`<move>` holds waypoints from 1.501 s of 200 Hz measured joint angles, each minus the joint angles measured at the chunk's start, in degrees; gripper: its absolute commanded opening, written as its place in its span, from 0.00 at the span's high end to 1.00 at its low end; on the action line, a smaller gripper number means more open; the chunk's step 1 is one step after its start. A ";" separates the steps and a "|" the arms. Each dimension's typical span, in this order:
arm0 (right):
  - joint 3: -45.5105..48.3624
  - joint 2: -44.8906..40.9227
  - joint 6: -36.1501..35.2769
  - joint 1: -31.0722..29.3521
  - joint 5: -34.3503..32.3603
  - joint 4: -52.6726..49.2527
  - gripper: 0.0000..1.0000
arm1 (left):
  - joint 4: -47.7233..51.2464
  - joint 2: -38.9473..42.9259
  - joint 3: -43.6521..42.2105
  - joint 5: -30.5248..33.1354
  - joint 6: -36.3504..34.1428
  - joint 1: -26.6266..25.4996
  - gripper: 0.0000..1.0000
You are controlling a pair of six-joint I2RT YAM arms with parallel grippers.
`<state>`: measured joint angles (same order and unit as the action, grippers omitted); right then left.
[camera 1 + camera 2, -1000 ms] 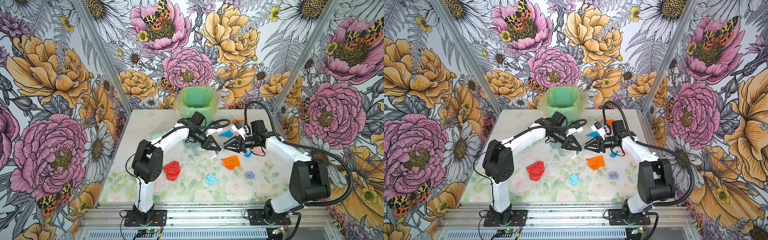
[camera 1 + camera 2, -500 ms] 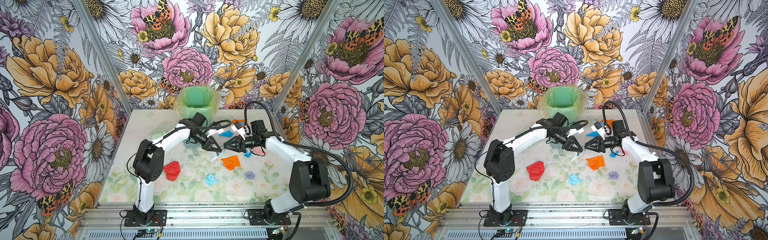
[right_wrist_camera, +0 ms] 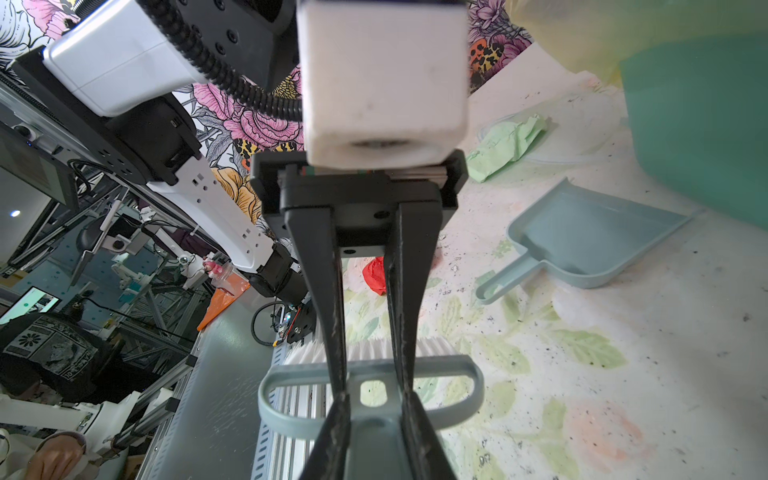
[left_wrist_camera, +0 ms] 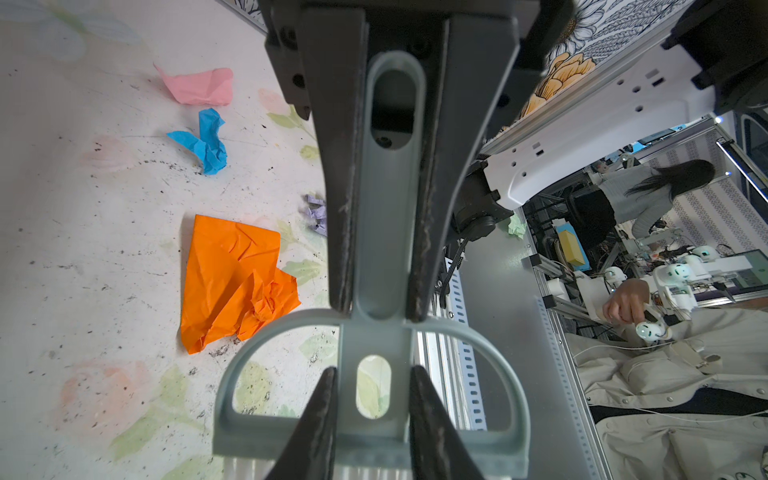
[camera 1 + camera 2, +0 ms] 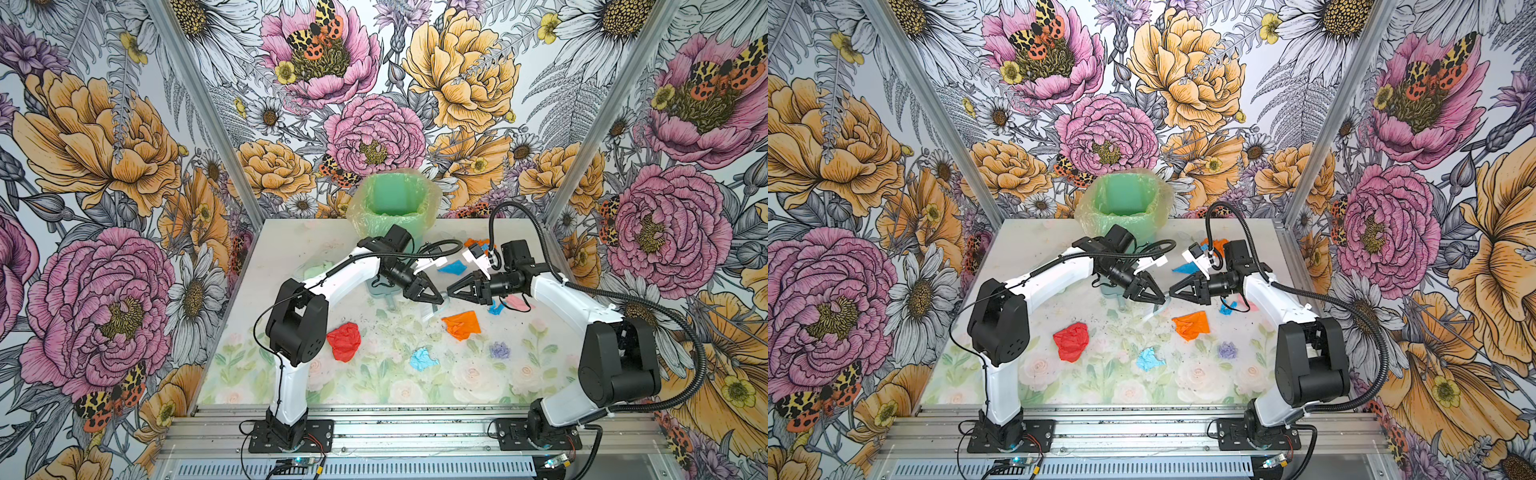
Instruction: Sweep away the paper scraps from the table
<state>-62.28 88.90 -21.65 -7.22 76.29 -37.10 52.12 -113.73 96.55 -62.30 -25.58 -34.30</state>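
— Bold pink-and-yellow floral walls [image 5: 104, 166] box in your tabletop [image 5: 291, 249]: pale printed roses, dark specks all over.
— And what needs sweeping?
— Crumpled thin paper, loose mid-tabletop: red scrap [image 5: 344, 340], orange scrap [image 5: 461, 325], light blue scrap [image 5: 422, 359]. Your left claw [image 5: 438, 300] and right claw [image 5: 449, 291] both clamp the grey-blue brush [image 4: 386, 232], tip to tip, near the orange one.

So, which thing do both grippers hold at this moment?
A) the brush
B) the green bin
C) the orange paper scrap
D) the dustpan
A: in the left wrist view the left gripper is shut on the neck of the brush and the right gripper on its handle. The dustpan lies apart, untouched.
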 measured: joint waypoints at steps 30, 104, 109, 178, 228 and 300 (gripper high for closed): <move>0.00 0.00 0.17 0.00 0.00 0.02 1.00 | 0.00 0.00 0.00 0.02 0.02 0.00 0.88; 0.00 0.02 0.17 -0.11 -2.12 0.17 1.00 | -0.44 0.35 -0.02 3.82 0.00 -0.20 0.74; 0.00 0.02 0.15 -0.11 -2.32 0.24 1.00 | -0.52 0.52 -0.11 4.37 0.00 -0.28 0.74; 0.15 -1.97 -0.26 -0.02 -4.42 0.50 1.00 | -1.86 4.26 -2.97 14.53 3.52 1.38 0.01; 0.15 -3.69 0.55 0.17 -7.19 0.46 1.00 | -3.89 5.55 -6.56 20.50 6.73 2.71 0.01; 2.73 -9.81 7.10 0.17 -22.14 4.74 1.00 | -15.45 18.62 -19.41 41.46 24.09 2.84 0.01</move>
<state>-59.55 79.09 -14.55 -7.05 54.15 -32.36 36.67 -95.11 77.14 -20.84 -1.50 -31.46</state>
